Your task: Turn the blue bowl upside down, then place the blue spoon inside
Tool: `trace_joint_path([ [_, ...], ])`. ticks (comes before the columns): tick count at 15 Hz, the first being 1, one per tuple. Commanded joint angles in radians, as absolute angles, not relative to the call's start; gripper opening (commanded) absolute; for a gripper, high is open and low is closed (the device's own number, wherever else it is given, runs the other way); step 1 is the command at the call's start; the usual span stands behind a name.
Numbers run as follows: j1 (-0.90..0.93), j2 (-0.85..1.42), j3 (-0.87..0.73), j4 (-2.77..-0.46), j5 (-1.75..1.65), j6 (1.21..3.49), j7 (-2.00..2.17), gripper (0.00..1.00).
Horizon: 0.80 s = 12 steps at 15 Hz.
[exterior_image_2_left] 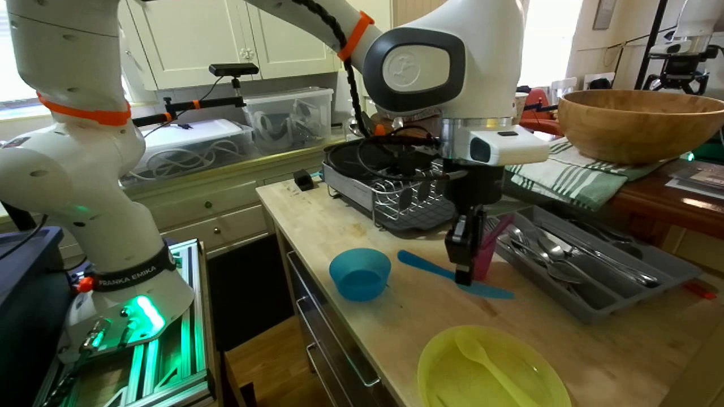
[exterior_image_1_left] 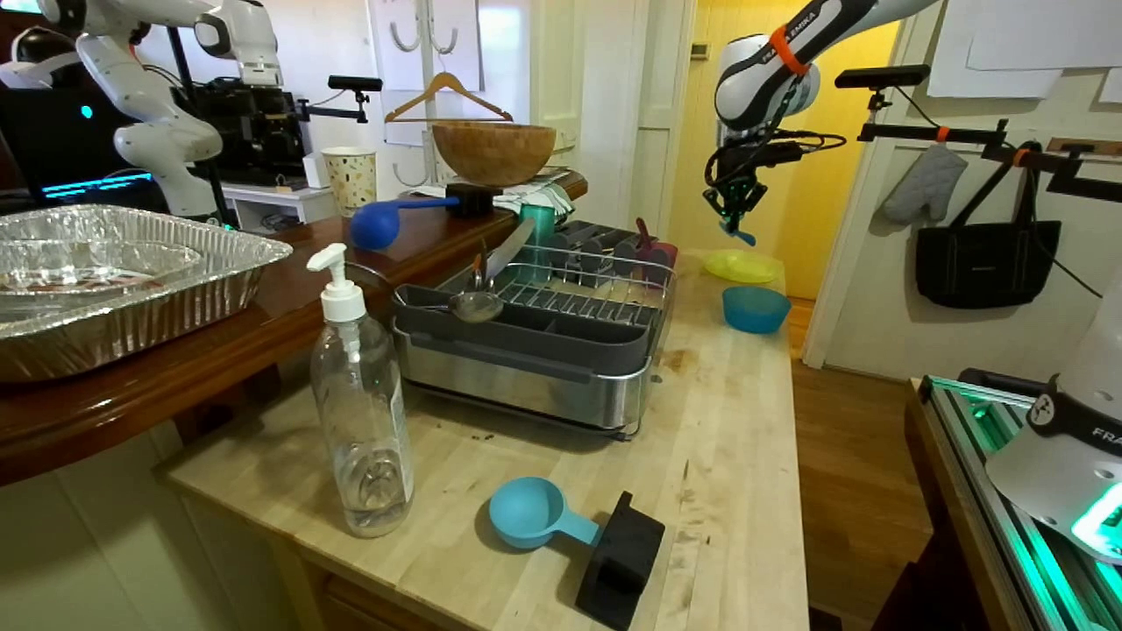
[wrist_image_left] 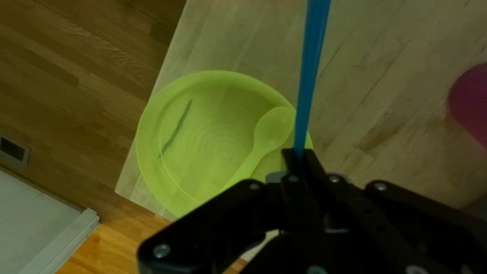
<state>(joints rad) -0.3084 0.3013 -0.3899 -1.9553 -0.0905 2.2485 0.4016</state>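
Note:
My gripper [exterior_image_2_left: 465, 278] is shut on the middle of the blue spoon [exterior_image_2_left: 424, 264], holding it above the wooden counter. Its two ends stick out on either side of the fingers. In the wrist view a long narrow strip of the blue spoon [wrist_image_left: 312, 57] runs from between the fingertips to the top edge. The blue bowl [exterior_image_2_left: 361, 277] stands upright, wide rim up, near the counter's edge, to the left of the held spoon in the second exterior view. An exterior view also shows the blue bowl [exterior_image_1_left: 756, 310] below the gripper [exterior_image_1_left: 732, 224]. The wrist view does not include the bowl.
A yellow-green dish [exterior_image_2_left: 432, 362] with a yellow spoon [exterior_image_2_left: 492, 367] lies near the counter's end. A pink cup [exterior_image_2_left: 485, 257] and a grey cutlery tray [exterior_image_2_left: 639, 299] stand close beside the gripper. Further along are a dish rack [exterior_image_1_left: 526, 368] and a soap bottle [exterior_image_1_left: 364, 429].

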Motion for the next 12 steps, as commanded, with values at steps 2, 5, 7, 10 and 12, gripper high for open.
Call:
trace_joint_path([
  [2,-0.261,0.19,-0.395,-2.079,-0.176,2.208,0.476,0.01],
  [5,-0.247,0.153,-0.387,-2.126,-0.219,2.212,0.51,0.01],
  [7,-0.238,0.13,-0.381,-2.159,-0.255,2.219,0.533,0.01],
  [10,-0.226,0.103,-0.364,-2.198,-0.303,2.222,0.569,0.01],
  [12,-0.219,0.086,-0.349,-2.223,-0.33,2.211,0.582,0.01],
])
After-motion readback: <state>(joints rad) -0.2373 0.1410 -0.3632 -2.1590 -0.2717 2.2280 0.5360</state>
